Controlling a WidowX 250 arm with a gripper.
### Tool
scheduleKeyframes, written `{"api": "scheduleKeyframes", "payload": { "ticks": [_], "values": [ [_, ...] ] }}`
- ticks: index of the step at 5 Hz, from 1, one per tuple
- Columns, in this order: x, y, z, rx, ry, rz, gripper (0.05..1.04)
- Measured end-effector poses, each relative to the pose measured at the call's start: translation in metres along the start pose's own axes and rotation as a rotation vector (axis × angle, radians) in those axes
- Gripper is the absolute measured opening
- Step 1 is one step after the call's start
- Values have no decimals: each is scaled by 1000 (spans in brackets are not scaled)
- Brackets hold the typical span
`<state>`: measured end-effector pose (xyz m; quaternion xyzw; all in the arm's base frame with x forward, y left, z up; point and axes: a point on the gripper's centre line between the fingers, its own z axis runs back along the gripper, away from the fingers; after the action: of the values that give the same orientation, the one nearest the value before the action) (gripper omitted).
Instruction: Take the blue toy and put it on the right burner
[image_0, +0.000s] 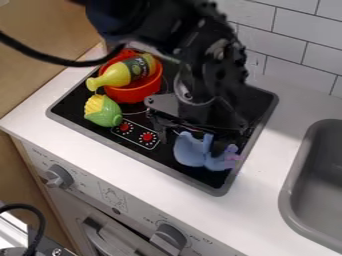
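The black gripper (192, 136) hangs over the right part of the black stovetop, directly above and slightly behind the blue toy. Its fingers stand apart, the right one crossing in front of part of the toy. The blue toy (190, 151) lies near the front right edge of the cooktop (208, 188), its pinkish-purple end pointing right. Most of the right burner is hidden beneath the arm and gripper.
On the left burner an orange-red pot (137, 91) holds a yellow bottle (117, 75). A green and yellow corn toy (103, 114) lies in front of the pot, beside the red knobs (147, 136). A grey sink (291, 196) is at the right; a tiled wall (300, 32) rises behind.
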<state>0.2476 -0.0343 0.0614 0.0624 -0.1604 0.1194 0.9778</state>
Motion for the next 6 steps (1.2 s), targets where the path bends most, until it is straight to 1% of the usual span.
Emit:
{"api": "scheduleKeyframes", "payload": {
  "ticks": [1,2,3,4,5,6],
  "values": [
    [3,0,-4,2,-22,-9,999],
    [5,3,-8,0,-25,5,971],
    [8,9,-11,-18,-10,9,716],
    [7,10,-10,-43,15,10,462],
    [3,15,-2,-48,53,13,275],
    [6,19,6,-69,72,8,145]
  ]
}}
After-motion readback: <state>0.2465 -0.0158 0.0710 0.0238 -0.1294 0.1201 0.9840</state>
